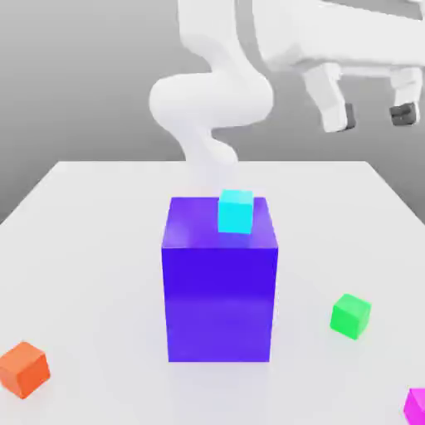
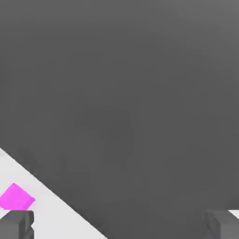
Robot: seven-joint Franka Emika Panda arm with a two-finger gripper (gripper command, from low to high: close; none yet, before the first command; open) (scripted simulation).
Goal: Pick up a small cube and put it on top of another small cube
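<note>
Table has a plain white top with straight edges, and behind it the room is only a smooth grey background, without pattern. Large block is deep blue-violet, flat-sided and slightly shiny, and it stands upright on the white surface. Cyan cube rests on top of this block. Orange cube and green cube lie on the table, at the exterior view's left and right; both look smooth and of one colour. The arm is white, with rounded links. Gripper is wide open, its two dark fingertips well apart, and it holds nothing. Magenta cube lies on the table at the exterior view's lower right corner, partly cut by the picture border, well below the gripper and not touching it.
</note>
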